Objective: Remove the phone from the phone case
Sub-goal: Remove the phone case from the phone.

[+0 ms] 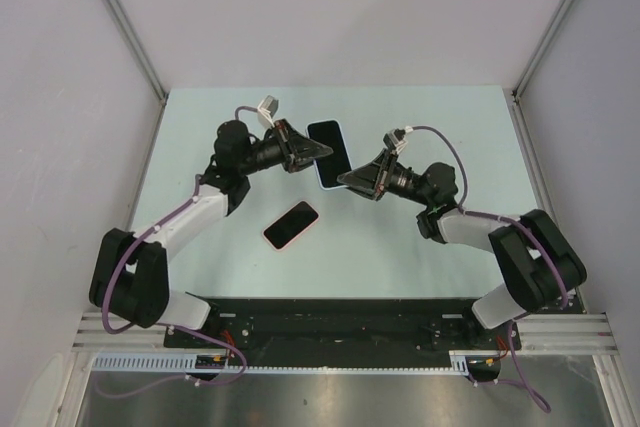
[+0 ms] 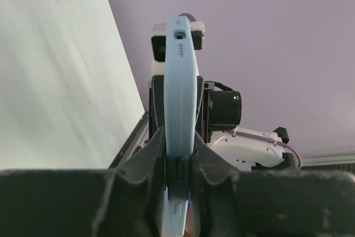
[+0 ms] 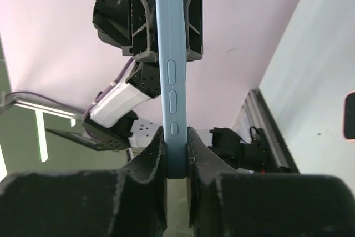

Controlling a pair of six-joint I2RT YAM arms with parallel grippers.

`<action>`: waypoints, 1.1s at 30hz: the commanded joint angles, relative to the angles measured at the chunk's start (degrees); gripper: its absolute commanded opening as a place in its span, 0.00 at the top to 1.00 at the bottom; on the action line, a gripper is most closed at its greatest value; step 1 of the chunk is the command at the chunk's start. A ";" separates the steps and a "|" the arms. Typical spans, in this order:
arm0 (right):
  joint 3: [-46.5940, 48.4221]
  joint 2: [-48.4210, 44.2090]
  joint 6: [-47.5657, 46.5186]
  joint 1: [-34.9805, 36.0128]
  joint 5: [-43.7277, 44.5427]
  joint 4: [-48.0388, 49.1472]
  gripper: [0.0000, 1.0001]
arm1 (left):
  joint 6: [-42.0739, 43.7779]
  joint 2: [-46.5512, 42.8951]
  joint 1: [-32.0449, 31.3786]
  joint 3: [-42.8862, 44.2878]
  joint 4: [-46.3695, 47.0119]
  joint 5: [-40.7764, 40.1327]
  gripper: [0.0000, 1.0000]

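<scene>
A light-blue phone case (image 1: 329, 152) with a black-faced phone in it hangs above the table, held between my two grippers. My left gripper (image 1: 320, 150) is shut on its left edge. My right gripper (image 1: 347, 179) is shut on its near right corner. In the left wrist view the case (image 2: 180, 92) stands edge-on between the shut fingers of the left gripper (image 2: 178, 151). In the right wrist view the case (image 3: 173, 65), with its side buttons, stands edge-on in the right gripper (image 3: 176, 140).
A second phone with a pink rim (image 1: 291, 224) lies flat on the pale green table (image 1: 420, 127), near and left of the held case. It shows at the right edge of the right wrist view (image 3: 349, 116). Grey walls enclose the table on three sides.
</scene>
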 commanded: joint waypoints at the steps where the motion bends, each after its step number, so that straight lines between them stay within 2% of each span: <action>1: -1.07 5.84 11.36 0.81 1.64 23.14 1.00 | -2.63 -4.83 -0.26 -0.15 8.28 -0.63 0.67; 2: -1.16 6.54 12.07 1.25 1.82 24.90 1.00 | -3.07 -4.83 -0.17 -0.07 8.80 -0.81 0.50; 3: -1.08 6.90 11.73 1.52 1.91 25.01 1.00 | -3.25 -4.92 -0.17 -0.06 9.07 -0.72 0.43; 5: -1.07 6.81 11.11 2.13 2.09 24.92 1.00 | -3.86 -4.57 -0.26 0.02 10.20 -0.90 0.34; 7: -1.16 6.64 10.93 2.75 2.00 24.92 1.00 | -4.47 -3.96 -0.08 0.20 11.09 -0.90 0.33; 10: -1.07 6.20 10.67 3.10 1.65 24.92 1.00 | -5.09 -2.91 -0.08 0.20 12.14 -1.16 0.34; 15: -1.07 5.58 9.53 3.89 0.95 23.43 1.00 | -5.71 -1.76 -0.08 0.64 12.41 -2.30 0.44; 21: -1.25 3.57 6.63 4.68 0.16 18.78 1.00 | -3.42 -0.18 -0.08 3.98 7.31 -2.66 0.43; 24: -1.34 1.02 3.03 4.77 0.07 13.07 1.00 | -1.84 -0.35 -0.08 4.68 5.03 -3.36 0.49; 25: -1.25 0.14 2.07 4.86 0.33 9.31 1.00 | -0.97 -0.35 -0.08 5.03 3.72 -3.80 0.62; 27: -1.25 -2.75 -1.71 5.03 1.12 5.25 1.00 | -0.53 -0.35 -0.08 5.30 2.83 -4.06 0.71; 31: -1.16 -7.94 -9.27 4.95 2.61 -9.13 1.00 | -0.43 0.00 -0.08 6.35 2.04 -4.15 0.73; 33: -1.16 -10.05 -11.99 4.95 3.92 -13.38 1.00 | -0.52 0.18 -0.08 6.61 2.13 -3.89 0.73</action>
